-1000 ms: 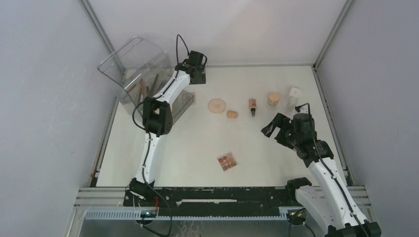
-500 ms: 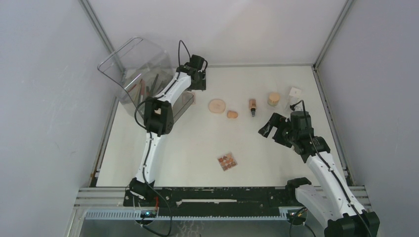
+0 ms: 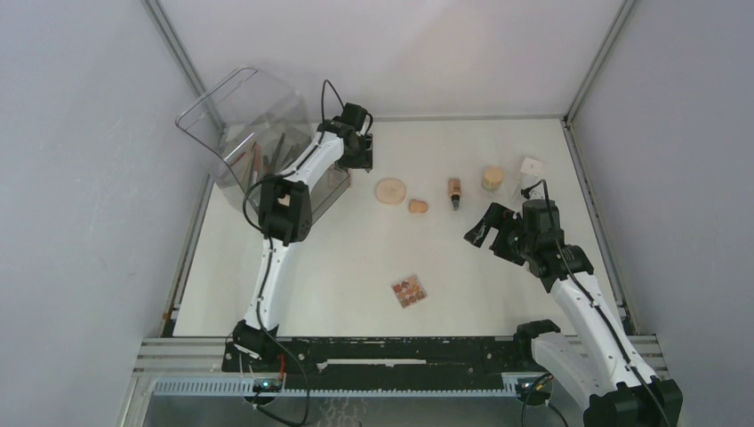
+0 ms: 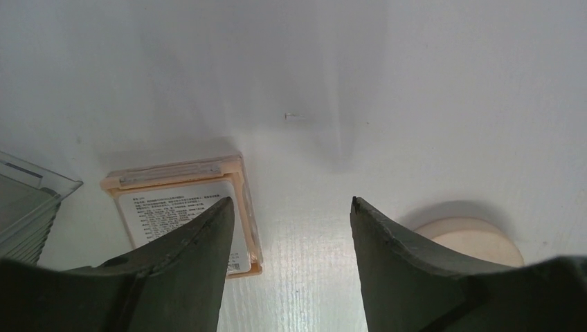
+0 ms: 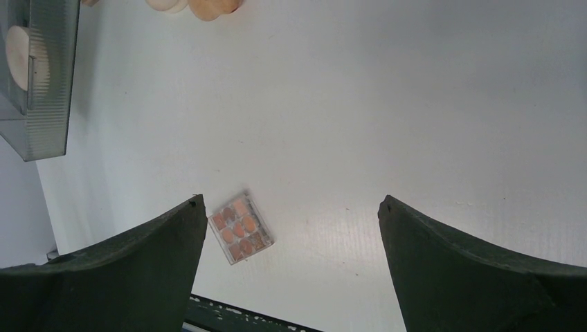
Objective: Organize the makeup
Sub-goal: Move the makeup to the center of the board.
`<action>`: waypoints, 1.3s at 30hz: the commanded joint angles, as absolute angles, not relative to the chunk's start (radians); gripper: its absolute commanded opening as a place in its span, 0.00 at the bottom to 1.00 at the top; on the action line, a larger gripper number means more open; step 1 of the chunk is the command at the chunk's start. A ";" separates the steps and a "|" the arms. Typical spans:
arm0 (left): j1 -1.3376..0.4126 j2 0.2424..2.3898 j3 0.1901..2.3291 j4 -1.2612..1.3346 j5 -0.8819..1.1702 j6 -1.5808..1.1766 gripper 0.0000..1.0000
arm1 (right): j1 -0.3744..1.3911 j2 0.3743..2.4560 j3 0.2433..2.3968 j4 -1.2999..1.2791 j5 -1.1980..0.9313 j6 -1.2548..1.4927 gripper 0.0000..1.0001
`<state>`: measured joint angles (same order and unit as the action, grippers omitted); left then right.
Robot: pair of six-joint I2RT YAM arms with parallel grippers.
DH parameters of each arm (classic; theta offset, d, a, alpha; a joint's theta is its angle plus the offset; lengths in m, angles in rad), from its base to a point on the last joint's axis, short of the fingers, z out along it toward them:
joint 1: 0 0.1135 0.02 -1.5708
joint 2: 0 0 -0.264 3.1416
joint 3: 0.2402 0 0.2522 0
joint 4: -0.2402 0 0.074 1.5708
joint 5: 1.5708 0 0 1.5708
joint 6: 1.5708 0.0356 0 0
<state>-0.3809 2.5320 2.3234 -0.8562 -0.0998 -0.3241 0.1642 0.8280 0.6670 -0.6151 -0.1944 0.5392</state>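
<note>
My left gripper [image 3: 357, 163] is open and empty beside the clear organizer [image 3: 258, 142]. In the left wrist view it [image 4: 291, 204] hangs over a square peach-framed palette [image 4: 181, 207] lying label up, its left finger above the palette. A round peach powder disc [image 4: 471, 238] lies to the right. My right gripper [image 3: 485, 233] is open and empty above the table. In its wrist view [image 5: 291, 200] a small eyeshadow palette [image 5: 240, 228] lies near the left finger. A disc [image 3: 389, 189], a beige sponge [image 3: 418, 206], a tan bottle [image 3: 455, 191] and a jar [image 3: 492, 178] lie mid-table.
Brushes and pencils [image 3: 262, 160] stand in the organizer, and a disc [image 5: 17, 48] sits in its drawer. A white box [image 3: 531, 166] stands at the back right. The eyeshadow palette [image 3: 410, 290] lies near the front edge. Grey walls enclose the table.
My left gripper has come a little nearer and lower, toward the square palette by the organizer. My right gripper has shifted slightly left, then stayed still.
</note>
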 commanded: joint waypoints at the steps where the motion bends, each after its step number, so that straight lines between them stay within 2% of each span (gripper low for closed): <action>1: -0.379 2.499 2.261 -0.895 -0.003 -0.344 0.67 | 0.160 0.830 0.690 -0.569 -0.205 0.541 1.00; 9: -0.392 2.413 2.197 -0.813 -0.043 -0.296 0.68 | 0.160 0.833 0.690 -0.559 -0.202 0.555 1.00; 15: -0.406 2.358 2.361 -0.811 -0.033 -0.247 0.71 | 0.184 0.885 0.692 -0.429 -0.268 0.609 0.97; 18: -0.407 2.328 2.420 -0.813 -0.032 -0.232 0.73 | 0.229 0.938 0.700 -0.362 -0.288 0.610 0.87; 23: -0.413 2.205 2.390 -0.809 0.003 -0.230 0.72 | 0.298 1.084 0.712 -0.156 -0.360 0.656 0.56; 25: -0.423 2.138 2.372 -0.809 0.017 -0.226 0.72 | 0.326 1.190 0.753 -0.076 -0.394 0.677 0.50; 29: -0.439 1.958 2.295 -0.816 0.011 -0.219 0.72 | 0.391 1.484 0.964 -0.013 -0.454 0.668 0.48; 35: -0.409 1.618 2.002 -0.816 -0.120 -0.227 0.74 | 0.419 2.011 1.482 -0.015 -0.621 0.727 0.45; 39: -0.339 1.440 1.821 -0.821 -0.145 -0.267 0.74 | 0.443 2.306 1.883 -0.100 -0.645 0.739 0.48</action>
<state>-0.4080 1.5673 1.9774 -0.8104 -0.0795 -0.2379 0.4229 2.0964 1.5944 -0.0734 -0.5716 0.7059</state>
